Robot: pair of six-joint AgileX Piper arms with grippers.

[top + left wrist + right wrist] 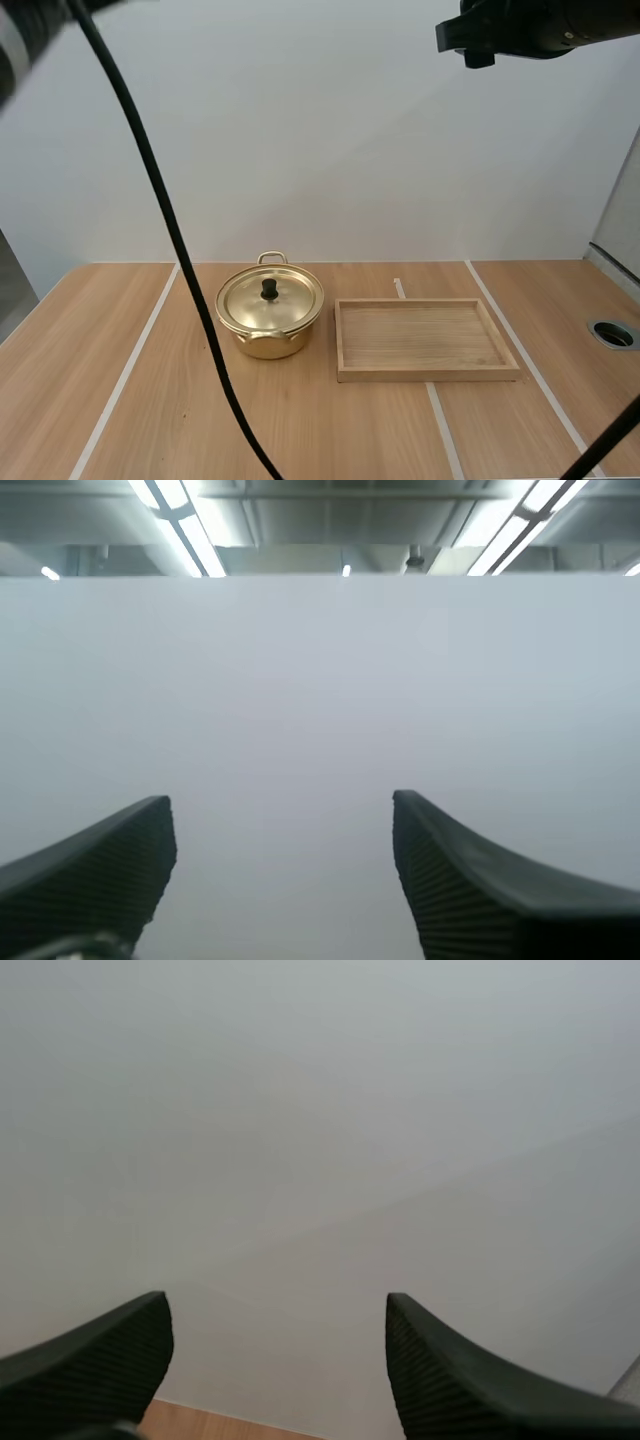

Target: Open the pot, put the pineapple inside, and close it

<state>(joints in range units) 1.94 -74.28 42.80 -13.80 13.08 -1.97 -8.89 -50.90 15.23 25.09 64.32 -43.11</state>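
A golden pot (268, 320) stands on the wooden table in the high view, its lid (270, 298) on and a black knob (269, 288) at the lid's middle. Beside it to the right lies a shallow wooden tray (425, 372) with nothing in it. My left gripper (284, 825) is open, its ribbed fingers (100, 875) wide apart against a white wall. My right gripper (278, 1320) is open too, facing the white wall with nothing between its fingers. Part of my right arm (530, 28) hangs high above the table.
White tape lines (128, 368) run across the table (120, 420). A round grey hole (613, 334) sits near the table's right edge. A white wall stands behind the table.
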